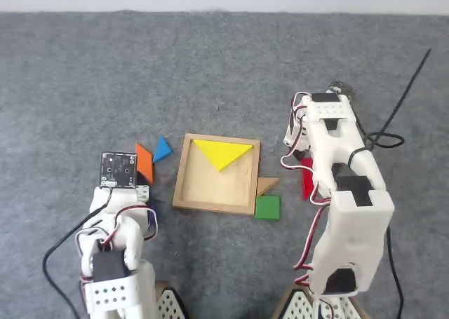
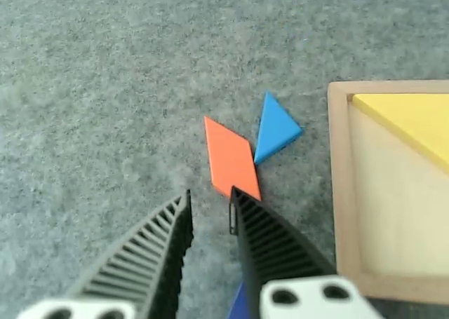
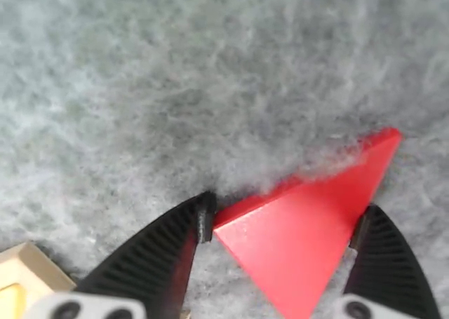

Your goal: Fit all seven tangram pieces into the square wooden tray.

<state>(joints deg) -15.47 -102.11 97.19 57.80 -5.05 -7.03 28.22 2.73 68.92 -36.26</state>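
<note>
right claw [image 3: 284, 224] is down on the grey bench [image 1: 210, 66], fingers clamped on two edges of the red triangle [image 3: 302, 242]. it's an edge grip, i'd say, since a flat piece on this felt offers nothing else to hold. left claw [image 2: 209, 201] has its fingers slightly apart with nothing between, the tips held above the bench, short of touching the near corner of the orange parallelogram [image 2: 231, 158]. the blue triangle [image 2: 275, 126] sits just beyond it. the square wooden tray [image 1: 181, 172] lies between the two claws and holds just one piece, the yellow triangle [image 1: 222, 153], against the far rim. green square [image 1: 267, 207] and tan triangle [image 1: 267, 185] wait outside, between tray and right claw.
</note>
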